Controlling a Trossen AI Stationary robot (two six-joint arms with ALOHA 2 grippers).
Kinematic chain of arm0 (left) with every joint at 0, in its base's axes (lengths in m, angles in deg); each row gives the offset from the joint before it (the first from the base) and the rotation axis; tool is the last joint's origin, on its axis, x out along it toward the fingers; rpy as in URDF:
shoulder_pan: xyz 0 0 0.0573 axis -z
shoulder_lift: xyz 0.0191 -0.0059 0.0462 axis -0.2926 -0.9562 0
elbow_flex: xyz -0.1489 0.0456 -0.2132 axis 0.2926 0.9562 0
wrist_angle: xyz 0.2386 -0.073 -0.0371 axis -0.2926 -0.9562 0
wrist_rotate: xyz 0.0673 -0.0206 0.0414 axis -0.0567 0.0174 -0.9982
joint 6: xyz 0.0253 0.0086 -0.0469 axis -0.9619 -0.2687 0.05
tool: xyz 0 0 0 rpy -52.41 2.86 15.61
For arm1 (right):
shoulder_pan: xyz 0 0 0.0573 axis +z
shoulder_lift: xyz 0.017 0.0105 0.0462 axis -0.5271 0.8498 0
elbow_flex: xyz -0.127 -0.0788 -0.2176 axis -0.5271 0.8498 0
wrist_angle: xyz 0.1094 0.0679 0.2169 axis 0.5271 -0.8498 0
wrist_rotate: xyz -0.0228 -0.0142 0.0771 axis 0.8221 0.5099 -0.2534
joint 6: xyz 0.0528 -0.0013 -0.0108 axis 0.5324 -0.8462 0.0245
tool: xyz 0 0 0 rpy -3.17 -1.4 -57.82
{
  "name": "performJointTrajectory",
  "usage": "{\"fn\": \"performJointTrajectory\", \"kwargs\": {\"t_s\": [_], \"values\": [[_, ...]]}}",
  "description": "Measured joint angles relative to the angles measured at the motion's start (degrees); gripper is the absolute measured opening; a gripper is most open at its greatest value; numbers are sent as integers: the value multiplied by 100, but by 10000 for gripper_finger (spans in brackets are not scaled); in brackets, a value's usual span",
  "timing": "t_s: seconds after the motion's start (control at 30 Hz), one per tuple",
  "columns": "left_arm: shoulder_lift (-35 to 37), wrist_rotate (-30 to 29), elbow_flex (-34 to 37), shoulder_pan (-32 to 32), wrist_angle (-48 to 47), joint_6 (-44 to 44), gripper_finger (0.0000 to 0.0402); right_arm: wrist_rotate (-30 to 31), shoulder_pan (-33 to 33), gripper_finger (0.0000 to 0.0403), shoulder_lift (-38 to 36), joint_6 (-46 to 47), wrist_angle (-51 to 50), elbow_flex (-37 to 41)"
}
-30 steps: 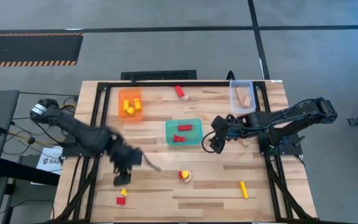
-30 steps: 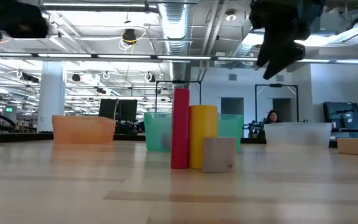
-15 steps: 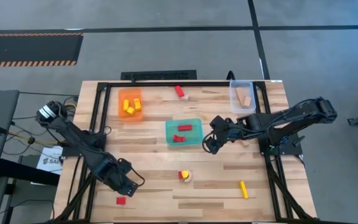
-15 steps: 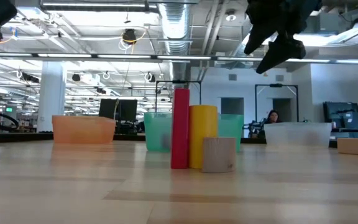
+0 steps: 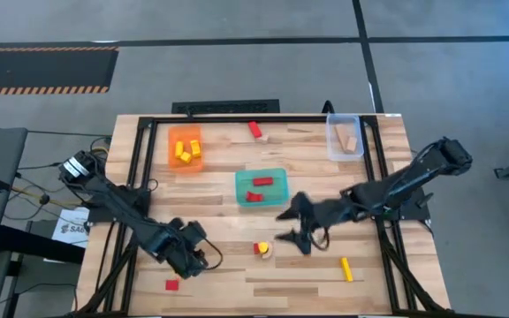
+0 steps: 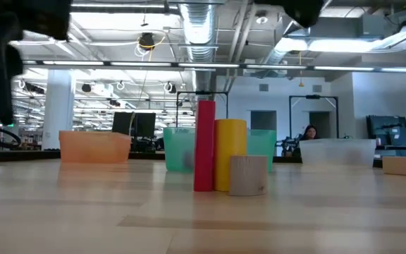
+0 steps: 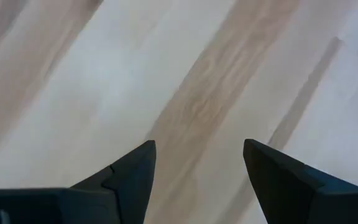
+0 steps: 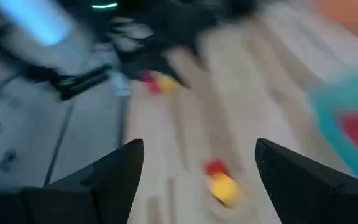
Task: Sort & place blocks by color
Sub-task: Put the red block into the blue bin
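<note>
The table (image 5: pixel 325 265) holds three trays: the orange tray (image 5: pixel 185 148) with yellow blocks, the teal tray (image 5: pixel 261 186) with red ones, and the clear tray (image 5: pixel 344 138) with pale wood pieces. Loose blocks lie elsewhere — a tight cluster (image 5: pixel 262 249) of a red bar, a yellow cylinder and a wood piece standing together near the middle, a yellow bar (image 5: pixel 346 268) towards the front right, a red block (image 5: pixel 171 284) at the front left, and another red block (image 5: pixel 254 129) at the back.

The right gripper (image 5: pixel 294 225) hangs just beside the cluster, fingers spread wide and empty. The left gripper (image 5: pixel 193 256) sits low near the front-left red block, fingers parted over bare wood, holding nothing.

The main risk, as I judge it, is the cluster — its pieces touch, so a gripper closing on one could topple the tall red bar or drag two colours at once. Both arms converging on the table's middle could also collide. A lesser risk: the left gripper missing the small red block and nudging it towards the table edge.
</note>
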Motion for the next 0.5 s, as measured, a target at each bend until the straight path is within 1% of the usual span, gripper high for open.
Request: {"fn": "performJointTrajectory", "kwargs": {"t_s": [0.07,0.1,0.2,0.23,0.33,0.5], "values": [[21,161,0,-196,104,-853,231,7,169,329,228,-722,36,30],[23,234,-2,-266,180,-1137,231,9,226,329,389,-1060,129,34],[83,404,-4,-446,242,-1651,231,10,281,329,818,-1894,250,32],[100,435,-7,-479,265,-1744,231,2,275,329,959,-2031,361,30],[272,423,-13,-496,181,-1921,231,-2,186,329,1405,-2069,766,31],[694,205,-17,-466,-29,-1873,231,26,73,329,1972,-2077,1849,-14]]}}
